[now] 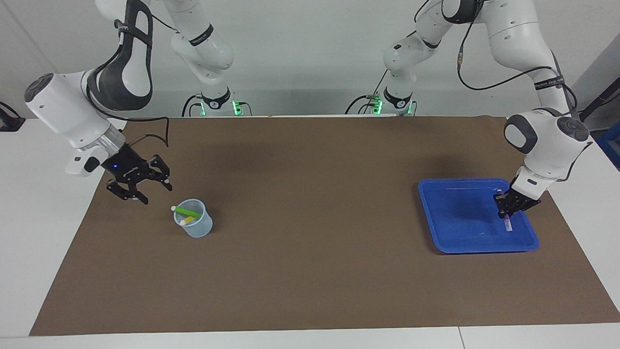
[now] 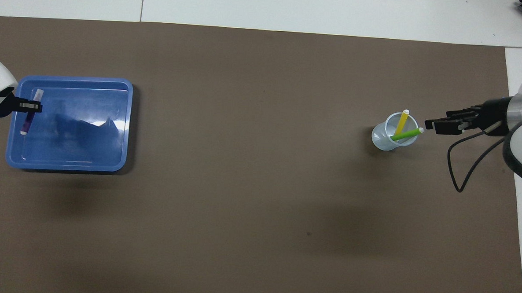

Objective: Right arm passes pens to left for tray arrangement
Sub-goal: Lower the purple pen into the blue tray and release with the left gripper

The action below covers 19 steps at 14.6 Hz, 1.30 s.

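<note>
The blue tray [image 1: 457,218] lies toward the left arm's end of the table. My left gripper [image 1: 504,213] is down inside it, shut on the purple pen [image 1: 506,225], which lies low over the tray floor. In the overhead view the left gripper [image 2: 30,106] crosses the purple pen [image 2: 28,118] near the tray's [image 2: 81,134] outer edge. The green pen [image 1: 188,211] and yellow pen [image 1: 187,221] stand in a small translucent cup [image 1: 194,227]. My right gripper [image 1: 156,193] hangs open and empty just beside the cup [image 2: 387,141], close to the green pen's [image 2: 406,135] whitish end, with the yellow pen [image 2: 402,122] beside it.
A brown mat [image 1: 310,232] covers the table between the cup and the tray. White table surface [image 1: 43,232] borders the mat. A black cable [image 2: 460,173] hangs from the right wrist over the mat's edge.
</note>
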Each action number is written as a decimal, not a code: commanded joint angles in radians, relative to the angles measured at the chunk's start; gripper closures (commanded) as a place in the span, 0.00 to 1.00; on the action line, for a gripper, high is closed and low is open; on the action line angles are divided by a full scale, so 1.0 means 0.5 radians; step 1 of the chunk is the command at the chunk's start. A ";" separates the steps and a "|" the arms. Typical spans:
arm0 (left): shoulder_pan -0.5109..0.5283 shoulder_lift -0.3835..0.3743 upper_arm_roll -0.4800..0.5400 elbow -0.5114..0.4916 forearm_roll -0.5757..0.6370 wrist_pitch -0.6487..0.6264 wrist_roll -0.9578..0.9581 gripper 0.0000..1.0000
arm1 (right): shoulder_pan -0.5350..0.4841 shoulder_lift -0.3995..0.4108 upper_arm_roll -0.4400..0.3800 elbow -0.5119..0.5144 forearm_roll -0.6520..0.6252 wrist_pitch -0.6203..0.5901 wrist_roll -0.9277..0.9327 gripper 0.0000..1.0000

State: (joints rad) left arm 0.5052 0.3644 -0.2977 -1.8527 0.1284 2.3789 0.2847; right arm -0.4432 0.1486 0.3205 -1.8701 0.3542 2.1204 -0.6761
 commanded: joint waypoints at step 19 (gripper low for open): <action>0.033 0.093 -0.012 -0.084 0.102 0.243 0.013 1.00 | 0.055 0.034 0.000 -0.220 -0.073 0.260 0.119 0.38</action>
State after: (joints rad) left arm 0.5158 0.3979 -0.3067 -1.8807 0.1574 2.4680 0.2944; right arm -0.4147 0.1770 0.3192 -1.9490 0.3308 2.2245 -0.6348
